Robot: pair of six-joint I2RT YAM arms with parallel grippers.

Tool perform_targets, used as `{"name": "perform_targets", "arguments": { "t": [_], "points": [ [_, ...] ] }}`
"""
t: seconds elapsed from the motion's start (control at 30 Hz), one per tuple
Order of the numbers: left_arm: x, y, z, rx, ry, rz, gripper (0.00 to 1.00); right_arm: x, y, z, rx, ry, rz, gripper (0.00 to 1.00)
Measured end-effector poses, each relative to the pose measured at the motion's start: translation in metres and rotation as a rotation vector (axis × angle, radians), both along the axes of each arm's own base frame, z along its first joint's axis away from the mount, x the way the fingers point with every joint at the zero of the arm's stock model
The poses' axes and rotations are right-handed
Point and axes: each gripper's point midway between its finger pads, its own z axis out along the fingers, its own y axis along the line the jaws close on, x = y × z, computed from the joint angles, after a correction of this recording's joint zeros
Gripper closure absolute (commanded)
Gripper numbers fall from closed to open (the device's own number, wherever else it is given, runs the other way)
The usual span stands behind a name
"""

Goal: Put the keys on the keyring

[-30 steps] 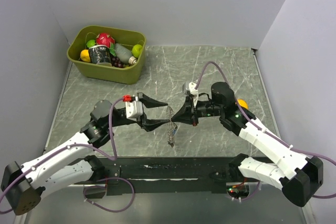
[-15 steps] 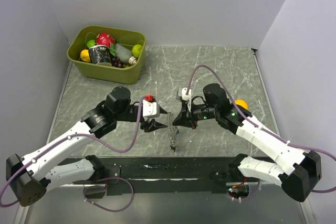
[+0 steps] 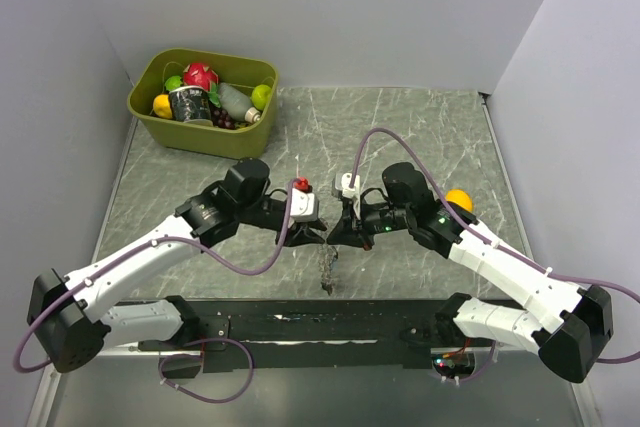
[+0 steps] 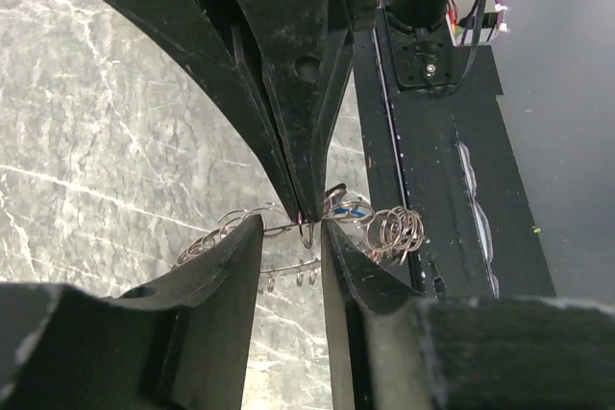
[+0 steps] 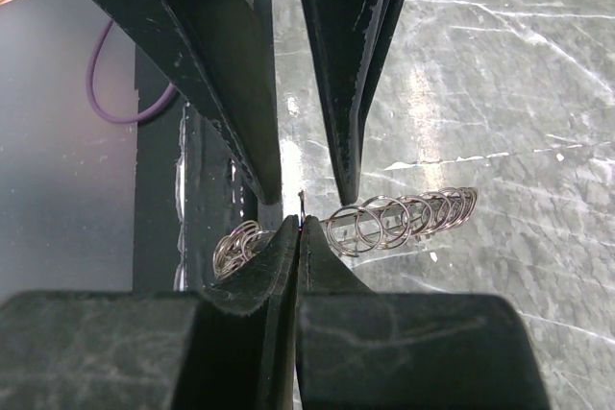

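The right gripper (image 5: 298,223) is pinched tight on a string of metal key rings (image 5: 399,218) that hangs over the counter (image 3: 400,137). The left gripper (image 4: 288,228) meets it tip to tip, a little bit open, with one ring in the gap.

Both arms reaching inward, left gripper (image 4: 291,229) parted, right gripper (image 5: 299,226) pinched closed

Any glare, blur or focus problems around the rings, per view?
Top external: even light, sharp, but the ring chain is tiny. Left wrist: chain sharp, own jaws at the bottom soft and dark. Right wrist: glare streaks on the table, near jaws blurred.
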Motion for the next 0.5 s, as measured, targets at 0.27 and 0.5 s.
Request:
{"name": "perform_targets", "arguments": {
  "t": [0.27, 0.5],
  "points": [
    [-0.001, -0.004, -0.007, 0.028, 0.023, -0.017, 0.71, 0.002, 0.000, -0.001, -0.005, -0.006, -0.012, 1.00],
    [-0.001, -0.004, -0.020, 0.072, 0.049, -0.022, 0.85, 0.003, -0.001, 0.001, -0.003, -0.012, -0.017, 1.00]
  ]
}}
